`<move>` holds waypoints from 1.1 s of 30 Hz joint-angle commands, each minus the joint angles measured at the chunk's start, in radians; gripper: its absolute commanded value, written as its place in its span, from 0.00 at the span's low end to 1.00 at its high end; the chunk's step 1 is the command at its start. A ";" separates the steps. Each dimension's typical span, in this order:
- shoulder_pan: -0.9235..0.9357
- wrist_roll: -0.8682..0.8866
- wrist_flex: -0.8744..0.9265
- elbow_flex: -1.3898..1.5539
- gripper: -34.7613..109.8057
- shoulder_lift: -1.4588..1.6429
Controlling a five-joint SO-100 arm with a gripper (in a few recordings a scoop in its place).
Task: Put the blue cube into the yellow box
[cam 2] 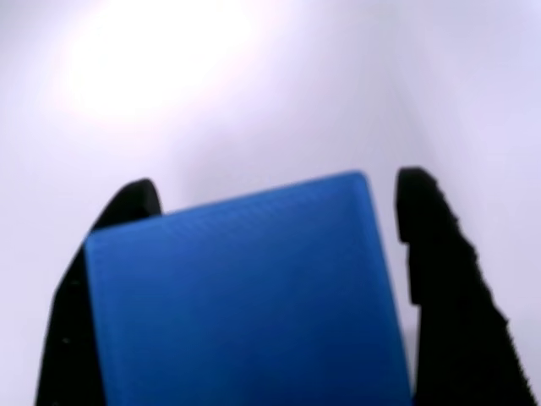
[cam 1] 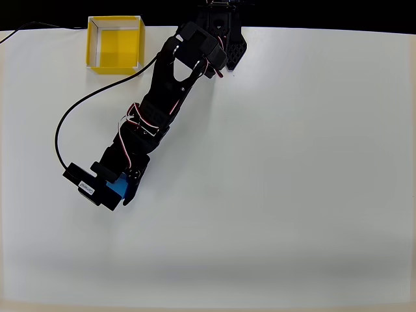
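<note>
In the wrist view the blue cube [cam 2: 245, 296] sits between the two black fingers [cam 2: 448, 288] of the end effector [cam 2: 254, 279], which bracket it on either side. In the overhead view the end effector [cam 1: 120, 188] holds the blue cube [cam 1: 117, 189] over the white bench [cam 1: 292, 162], left of centre. The yellow box [cam 1: 116, 43] stands well apart at the far left edge.

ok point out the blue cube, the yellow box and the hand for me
blue cube [cam 2: 245, 296]: wrist view, middle of its big blue face.
yellow box [cam 1: 117, 44]: overhead view, on its yellow floor.
hand [cam 1: 122, 193]: overhead view, between the fingertips, around the cube.
</note>
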 commanded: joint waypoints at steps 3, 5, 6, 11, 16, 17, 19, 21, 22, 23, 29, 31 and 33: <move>0.133 0.032 0.201 -0.219 0.36 0.224; 0.187 0.028 0.238 -0.253 0.36 0.227; 0.213 0.028 0.261 -0.272 0.36 0.229; 0.351 0.015 0.400 -0.348 0.36 0.264; 0.483 0.017 0.545 -0.374 0.36 0.334; 0.508 0.014 0.580 -0.374 0.36 0.350; 0.560 0.018 0.646 -0.374 0.36 0.383; 0.607 0.018 0.715 -0.374 0.36 0.416; 0.632 0.023 0.749 -0.374 0.36 0.433; 0.658 0.026 0.787 -0.374 0.36 0.449; 0.810 0.029 0.864 -0.293 0.35 0.518; 0.848 0.025 0.859 -0.253 0.35 0.531; 0.884 0.021 0.859 -0.225 0.35 0.543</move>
